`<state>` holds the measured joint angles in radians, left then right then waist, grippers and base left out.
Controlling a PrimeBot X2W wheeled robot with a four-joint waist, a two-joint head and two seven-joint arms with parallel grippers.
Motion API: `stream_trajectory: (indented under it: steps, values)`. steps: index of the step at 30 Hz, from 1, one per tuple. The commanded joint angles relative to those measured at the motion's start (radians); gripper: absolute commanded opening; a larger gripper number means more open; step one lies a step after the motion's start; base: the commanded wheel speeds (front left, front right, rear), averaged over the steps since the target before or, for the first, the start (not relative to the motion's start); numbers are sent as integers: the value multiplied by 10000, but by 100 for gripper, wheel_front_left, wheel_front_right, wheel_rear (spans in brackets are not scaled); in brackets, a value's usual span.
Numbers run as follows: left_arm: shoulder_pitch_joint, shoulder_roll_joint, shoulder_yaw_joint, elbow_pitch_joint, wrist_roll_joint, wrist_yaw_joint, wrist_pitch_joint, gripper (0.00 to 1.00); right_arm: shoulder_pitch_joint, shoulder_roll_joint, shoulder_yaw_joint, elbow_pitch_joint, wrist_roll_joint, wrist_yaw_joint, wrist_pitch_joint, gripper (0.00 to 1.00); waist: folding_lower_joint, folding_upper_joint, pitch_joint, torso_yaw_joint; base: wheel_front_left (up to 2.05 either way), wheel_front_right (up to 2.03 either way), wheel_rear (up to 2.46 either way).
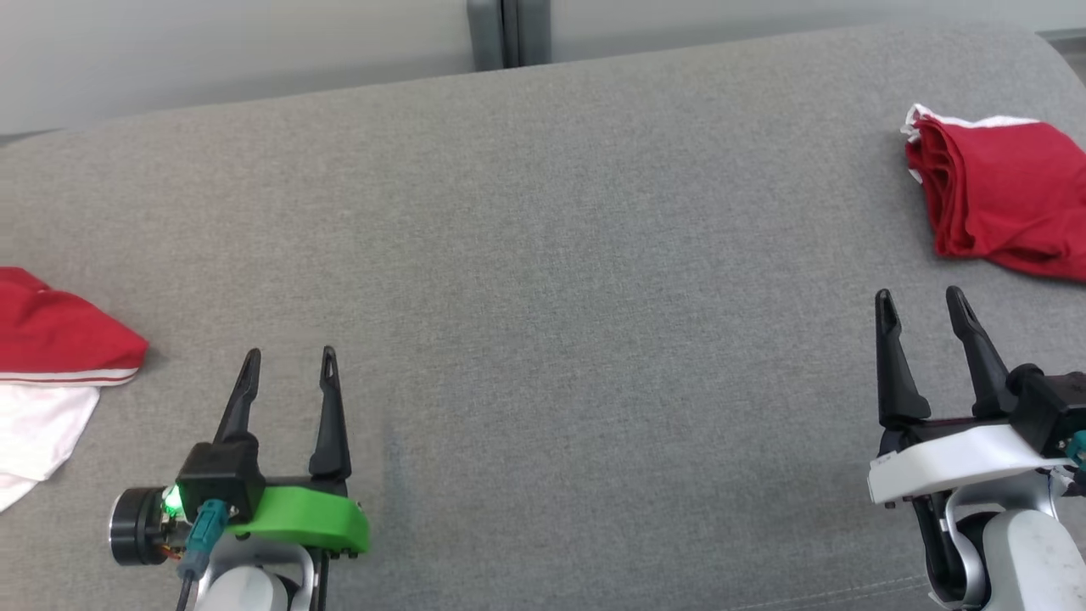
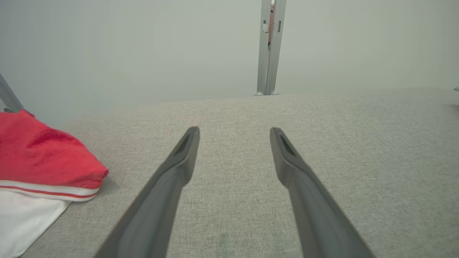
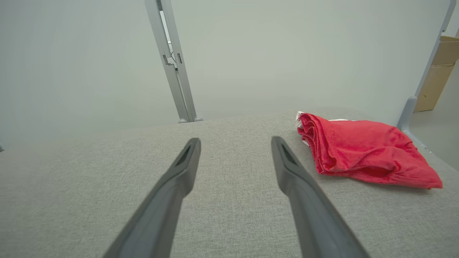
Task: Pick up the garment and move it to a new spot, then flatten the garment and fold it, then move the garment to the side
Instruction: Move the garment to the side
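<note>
In the head view, a folded red garment point(image 1: 1001, 199) lies at the upper right of the frame on the grey fabric surface point(image 1: 543, 255). It is bunched into stacked layers with a thin white edge showing along its top. A red and white garment point(image 1: 51, 356) lies at the left edge, its red part above a striped hem and loose white cloth below. The left gripper point(image 1: 290, 352) sits at the lower left and the right gripper point(image 1: 920, 293) at the lower right. Both have their fingers apart and hold nothing, and the broad stretch of surface between them is bare. A grey post point(image 1: 507, 30) stands at the top centre.

In the left wrist view, the left gripper point(image 2: 233, 129) has its fingers spread over the surface point(image 2: 358, 143). The red and white garment point(image 2: 43, 157) lies at the left edge, well apart from the fingers. The post point(image 2: 270, 46) rises against the pale wall behind.

In the right wrist view, the right gripper point(image 3: 235, 139) also has its fingers spread. The folded red garment point(image 3: 362, 154) lies near the right-hand finger, not touching it, with its layered folds facing the gripper. The post point(image 3: 172, 61) stands at the upper left and a cardboard box point(image 3: 439, 71) at the far right.
</note>
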<state>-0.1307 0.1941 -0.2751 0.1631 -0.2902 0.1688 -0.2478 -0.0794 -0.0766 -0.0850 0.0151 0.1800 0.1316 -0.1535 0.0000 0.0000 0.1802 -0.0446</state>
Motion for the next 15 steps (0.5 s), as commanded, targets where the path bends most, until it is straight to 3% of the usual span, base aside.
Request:
stream_trajectory:
  steps: [1, 15]
  values:
    - [256, 78, 48, -26, -59, 18, -57, 100, 233, -3, 24, -140, -42, -17, 92, 100, 0, 0, -546, 416, 0, 0, 0]
    - [1058, 264, -83, 154, -183, -34, -82, 100, 1350, 124, 405, -847, -200, -17, 739, 100, 0, 0, -1443, 382, 0, 0, 0]
